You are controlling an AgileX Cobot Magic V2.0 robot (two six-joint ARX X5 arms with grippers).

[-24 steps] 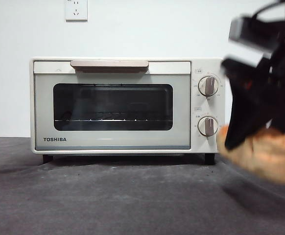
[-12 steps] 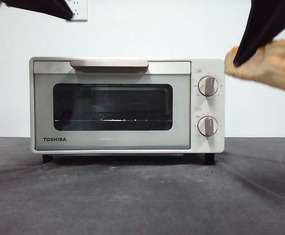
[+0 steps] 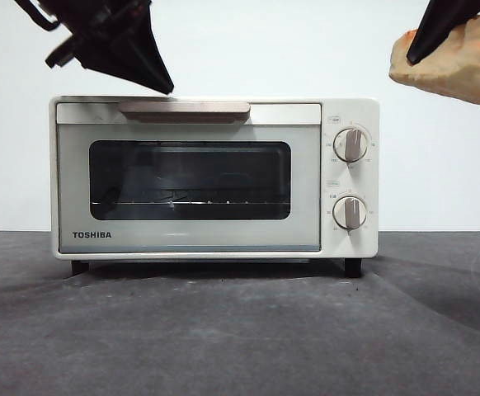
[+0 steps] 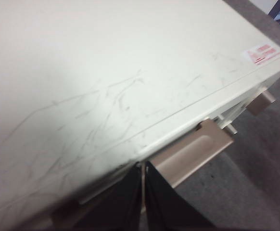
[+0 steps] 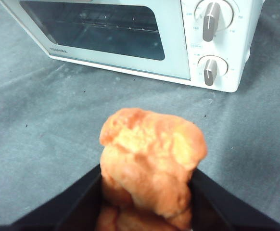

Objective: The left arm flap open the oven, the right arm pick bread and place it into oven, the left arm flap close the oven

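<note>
Lab bench: grey cloth-covered table point(image 3: 223, 338), bare white wall point(image 3: 265, 49), wall socket point(image 3: 129, 16).

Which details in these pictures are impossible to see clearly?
- Bread: front view, cut off by the right edge; the right pincer covers its lower part in the right wrist view.
- Oven inside: dark glass hides all but the rack.
- Knob markings: too small.
- Left pincer: tips hidden behind the handle, left wrist view.

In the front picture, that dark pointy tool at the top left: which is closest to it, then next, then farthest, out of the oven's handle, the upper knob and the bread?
From the left tool:
1. Handle, right beneath its tip on the oven.
2. Upper knob, at the oven's right end.
3. Bread, held up at the far right by the right tool.
</note>
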